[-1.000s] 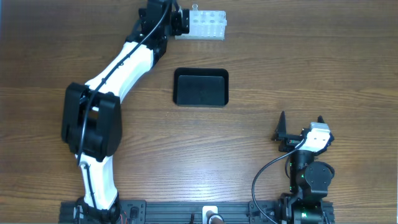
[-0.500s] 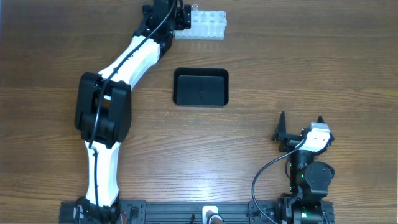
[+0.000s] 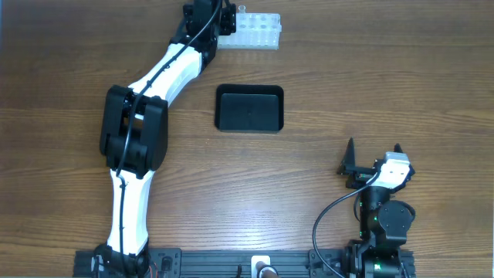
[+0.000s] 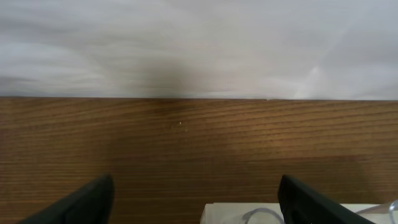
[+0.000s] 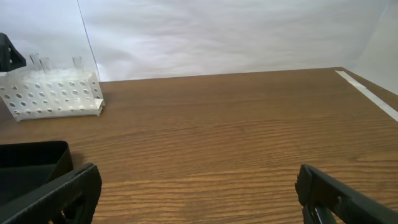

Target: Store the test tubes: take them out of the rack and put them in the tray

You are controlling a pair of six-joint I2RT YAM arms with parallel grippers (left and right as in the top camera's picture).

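A white test-tube rack (image 3: 252, 32) stands at the far edge of the wooden table, with clear tubes (image 5: 42, 62) upright in it. The black tray (image 3: 249, 108) lies empty nearer the middle. My left gripper (image 3: 225, 22) is at the rack's left end, open; its dark fingertips (image 4: 84, 202) stand wide apart, only the right one over the rack's white top edge (image 4: 273, 214). My right gripper (image 3: 372, 157) is open near the front right, far from rack and tray, with nothing between its fingers (image 5: 59, 193). The rack (image 5: 53, 93) and a tray corner (image 5: 31, 158) appear in the right wrist view.
A white wall or sheet (image 4: 199, 43) rises right behind the table's far edge, close to the rack. Bare wood (image 3: 370, 77) spreads to the right of the tray and the rack. A strip of pale tape (image 5: 370, 93) runs along the table's right side.
The left arm's elbow has swung right and forward, straightening the arm, and its gripper has shifted slightly toward the rack's left end. The right arm has not moved.
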